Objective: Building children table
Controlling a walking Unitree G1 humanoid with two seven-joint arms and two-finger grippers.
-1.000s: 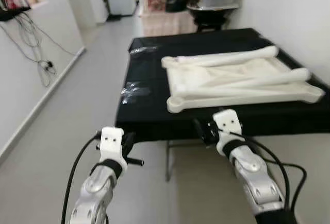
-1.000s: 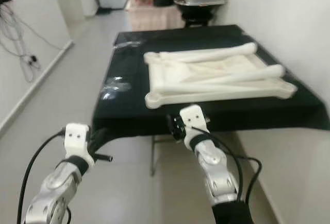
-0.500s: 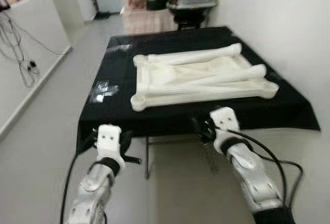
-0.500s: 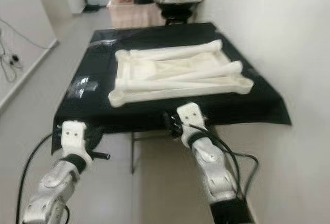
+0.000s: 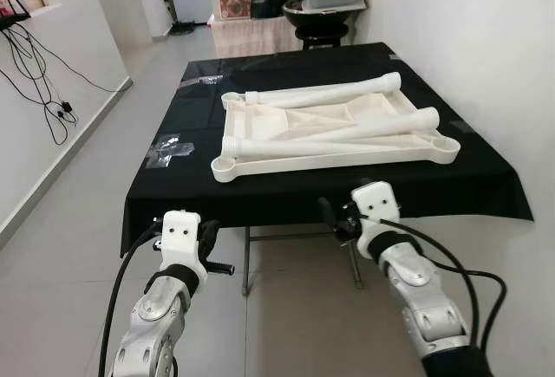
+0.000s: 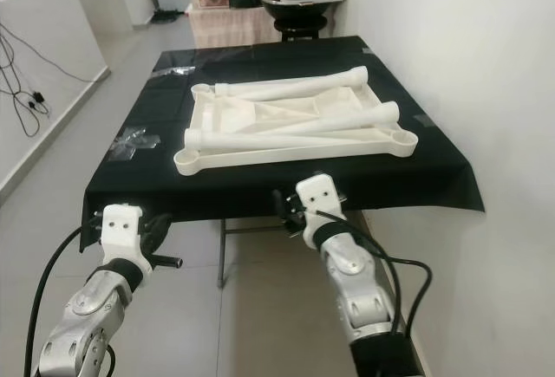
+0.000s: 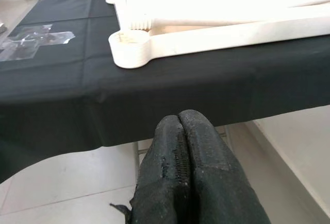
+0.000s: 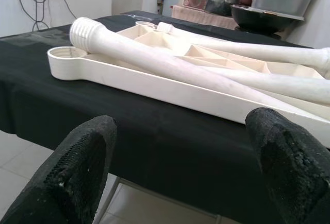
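Left gripper pinched closed, empty; right gripper spread wide, both short of the black table. Loose legs resting on the upturned tabletop could roll off if nudged carelessly.

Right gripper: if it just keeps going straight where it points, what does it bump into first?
Probably the white tabletop frame lying on the table. The right gripper, fingers wide open, points at it, nearly level over the table's edge; depth is hard to judge.

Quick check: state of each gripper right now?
Left gripper: closed, holding nothing.
Right gripper: open, holding nothing, short of the table.
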